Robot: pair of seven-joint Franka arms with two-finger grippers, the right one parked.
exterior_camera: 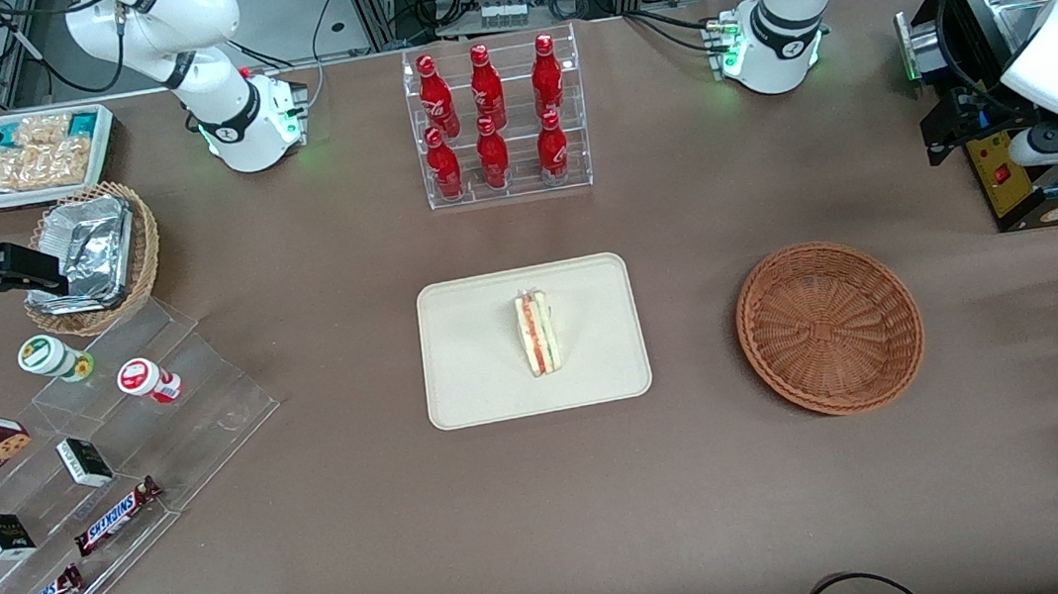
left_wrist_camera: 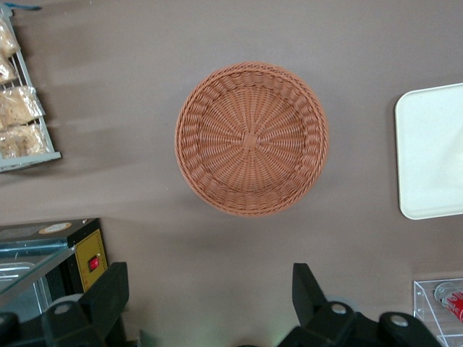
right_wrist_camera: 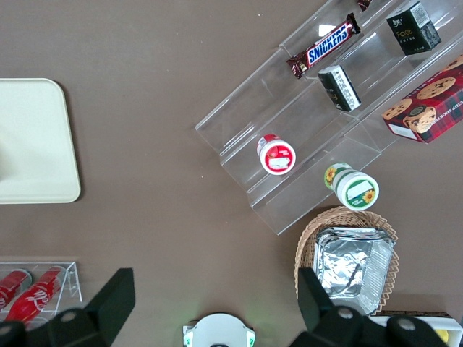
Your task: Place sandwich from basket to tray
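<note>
The sandwich (exterior_camera: 536, 332) lies near the middle of the tray (exterior_camera: 469, 383), on its side with the red-and-green filling stripe showing, well inside the low rim and touching nothing else. The basket (exterior_camera: 829, 326) sits on the worktop (exterior_camera: 355, 516) beside the tray, toward the working arm's end, and its woven bottom is bare in both the front and left wrist views (left_wrist_camera: 251, 137). The gripper (left_wrist_camera: 210, 296) hangs high above the worktop near the basket, looking straight down on it; its fingers (left_wrist_camera: 307, 289) are spread wide with nothing between them. Judged from this, the placing looks done, and what remains is at most a clean retreat. To do that well, the arm should stay high and keep away from the tray, so that nothing brushes the sandwich or nudges the light wicker basket. The rack of red bottles (exterior_camera: 496, 121) stands farther from the front camera than the tray, well apart from it.
</note>
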